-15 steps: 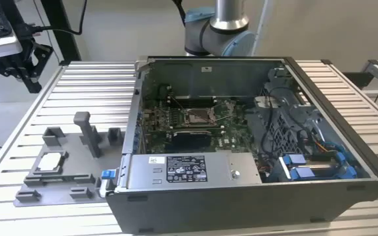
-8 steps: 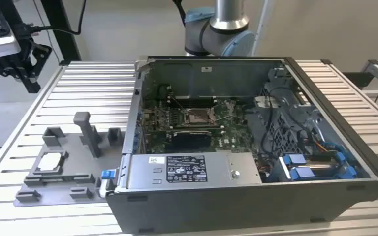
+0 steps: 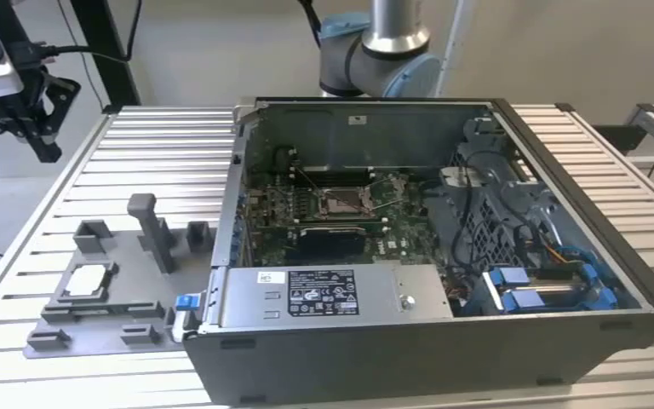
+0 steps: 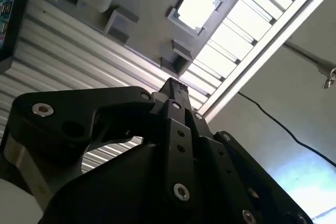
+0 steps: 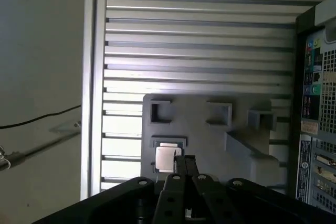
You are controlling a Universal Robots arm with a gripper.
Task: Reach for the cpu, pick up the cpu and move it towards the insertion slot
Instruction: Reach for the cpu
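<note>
cpu sits flat in its pocket on the grey fixture plate, on the slatted table beside the open pc case, well apart from the insertion slot on the motherboard

my read: light, thin, stiff, smooth top, easily damaged. take it by two opposite edges, gentle squeeze, keep it level

gripper hangs above the fixture, clear of the chip. jaws look closed tip to tip, nothing between them, touching nothing

The cpu is pale silver, the fixture grey, the motherboard green, the table silver-ribbed.
</note>
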